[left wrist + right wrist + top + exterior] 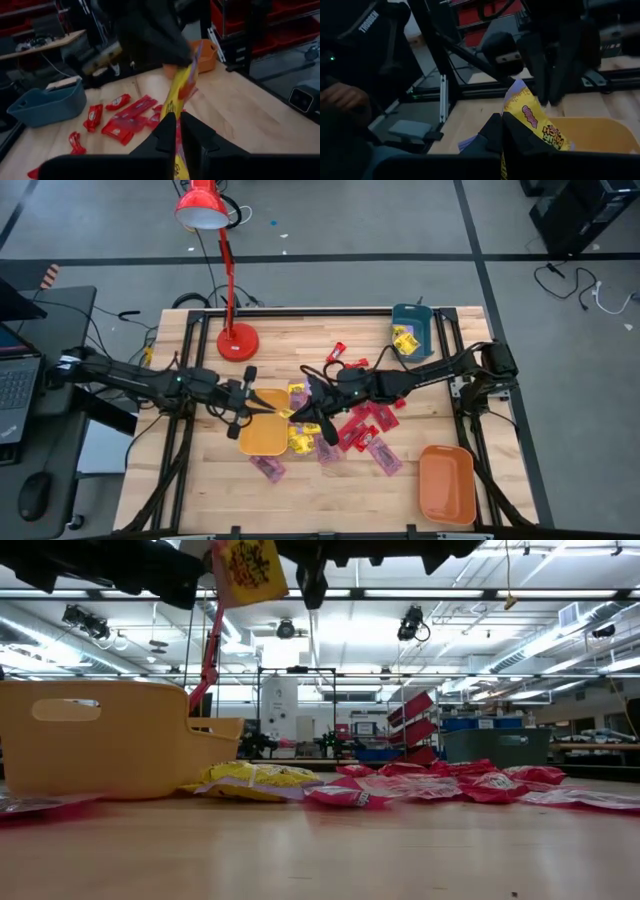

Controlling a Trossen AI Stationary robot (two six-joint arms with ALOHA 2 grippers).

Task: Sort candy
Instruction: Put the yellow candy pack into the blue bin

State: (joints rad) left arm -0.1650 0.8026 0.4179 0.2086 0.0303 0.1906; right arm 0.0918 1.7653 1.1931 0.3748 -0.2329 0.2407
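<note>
Only your right tool [501, 131] pinches one yellow packet [536, 122] above the orange tray [262, 438].

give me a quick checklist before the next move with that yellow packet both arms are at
1. Right gripper shut on the yellow packet: ok.
2. Packet lifted off the table: ok, it hangs high in the low view.
3. Left gripper clear of the packet: not ok, it is right at the packet too.
4. Packet fully over the yellow tray: cannot tell, it hangs near the tray's edge.
5. Right bin for yellow: cannot tell, other yellow packets lie in the teal tray.
</note>
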